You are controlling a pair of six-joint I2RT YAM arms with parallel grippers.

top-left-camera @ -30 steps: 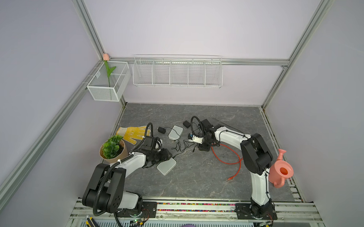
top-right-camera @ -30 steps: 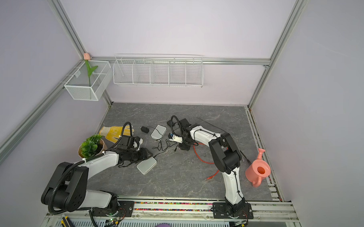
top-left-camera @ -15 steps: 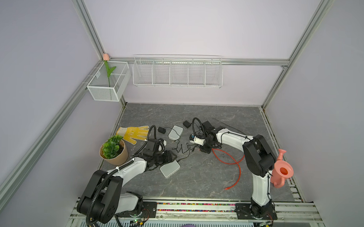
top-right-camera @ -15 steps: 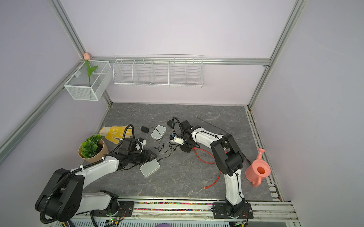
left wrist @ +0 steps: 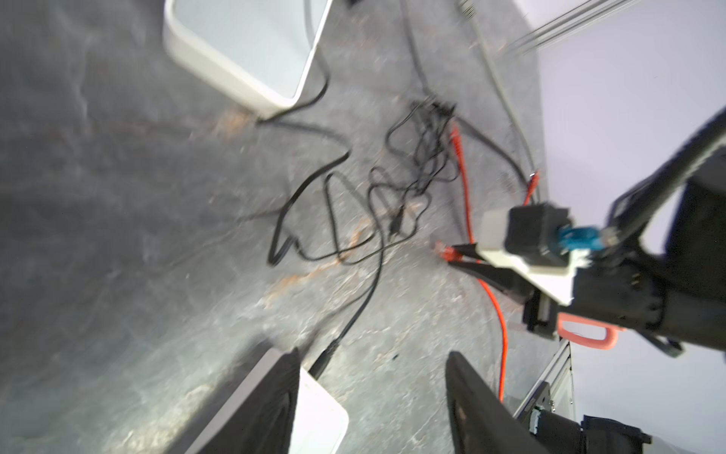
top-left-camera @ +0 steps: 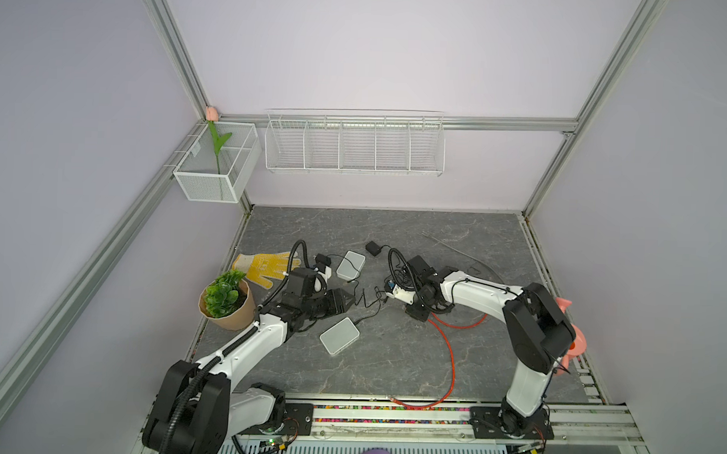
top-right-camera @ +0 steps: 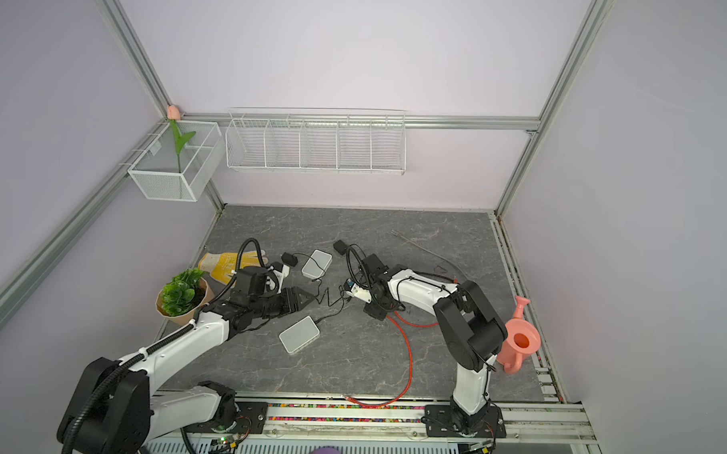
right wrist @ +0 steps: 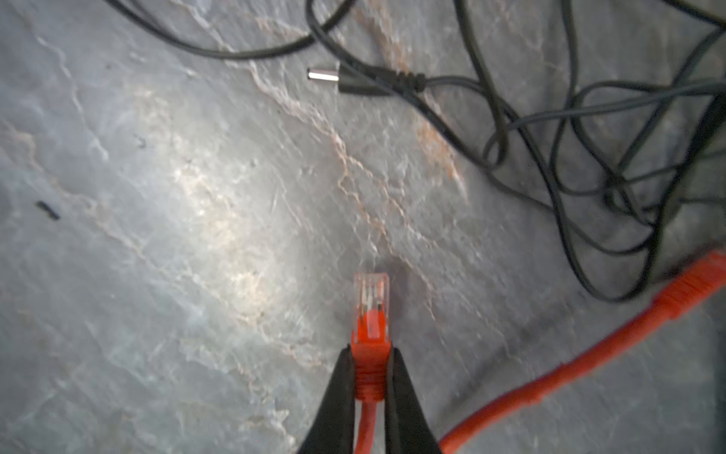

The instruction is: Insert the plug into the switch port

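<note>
The orange cable's clear-tipped plug (right wrist: 371,310) sticks out just above the stone floor, and my right gripper (right wrist: 371,351) is shut on its orange boot. In a top view the right gripper (top-left-camera: 390,299) sits under its white camera mount, with the cable (top-left-camera: 452,364) trailing toward the front rail. A white switch (top-left-camera: 339,336) lies flat in the middle, and its ports do not show. My left gripper (top-left-camera: 344,299) hovers open just behind it, holding nothing. In the left wrist view the left gripper (left wrist: 371,363) frames bare floor, and the switch's corner (left wrist: 324,412) lies beside one finger.
A second white switch (top-left-camera: 351,265) lies further back. Tangled black cords (top-left-camera: 367,299) spread between the grippers, with a loose barrel plug (right wrist: 326,76). A potted plant (top-left-camera: 226,298) and yellow glove (top-left-camera: 264,266) sit left, and a pink watering can (top-left-camera: 574,343) right.
My right gripper has closed on the orange plug. The left gripper has swung right and back off the near switch, which slid slightly right. The orange cable's slack has shifted toward the front.
</note>
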